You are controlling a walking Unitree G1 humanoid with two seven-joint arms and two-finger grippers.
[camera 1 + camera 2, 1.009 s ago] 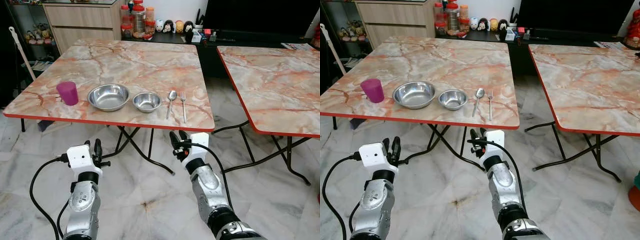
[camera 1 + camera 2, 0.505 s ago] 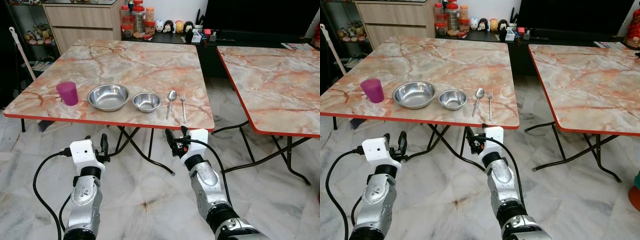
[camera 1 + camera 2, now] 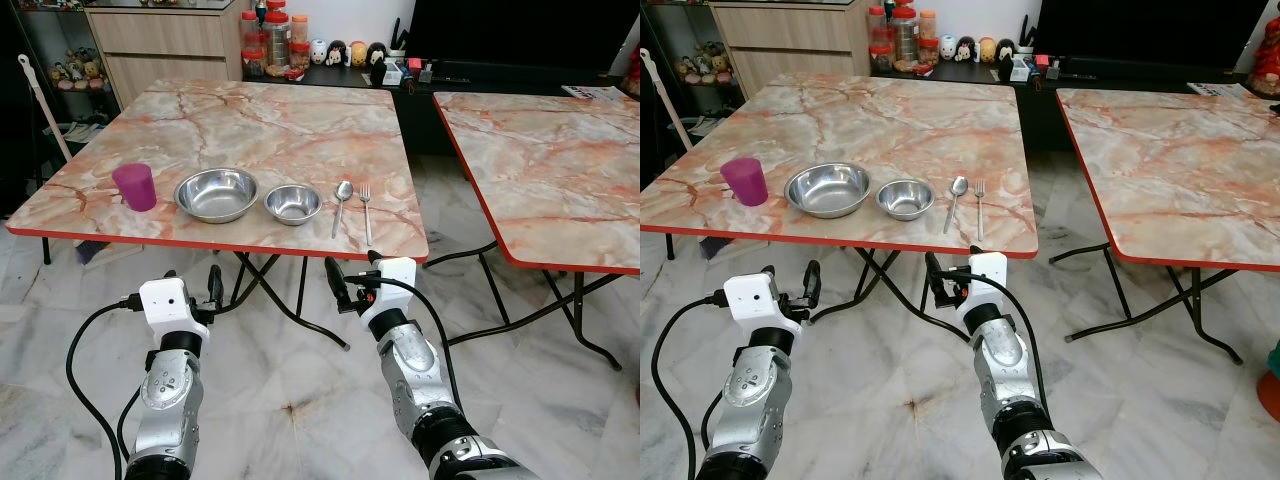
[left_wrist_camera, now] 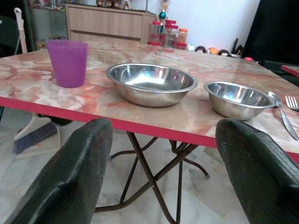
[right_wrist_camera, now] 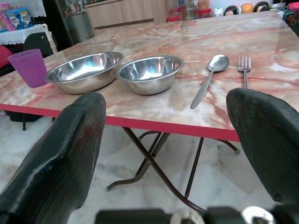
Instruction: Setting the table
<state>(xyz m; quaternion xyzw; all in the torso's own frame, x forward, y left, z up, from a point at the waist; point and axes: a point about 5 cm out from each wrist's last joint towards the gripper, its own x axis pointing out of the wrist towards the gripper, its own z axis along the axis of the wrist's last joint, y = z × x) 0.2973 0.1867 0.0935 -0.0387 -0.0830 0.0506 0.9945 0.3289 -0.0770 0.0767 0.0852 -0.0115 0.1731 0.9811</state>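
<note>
Over the last second you've opened both sets of fingers wide: left gripper (image 3: 190,287) and right gripper (image 3: 352,281) now hover spread and empty just short of the table's (image 3: 300,130) red near edge, a little higher than its top, where before they were nearly closed. Nothing on the table has moved. Along that near edge, left corner to right: purple cup (image 3: 135,186), large steel bowl (image 3: 217,193), small steel bowl (image 3: 294,203), spoon (image 3: 342,204), fork (image 3: 366,211), well apart from both grippers. Reads as pre-grasp setup; no piece picked yet. Second table (image 3: 550,170) stands off to your right.
</note>
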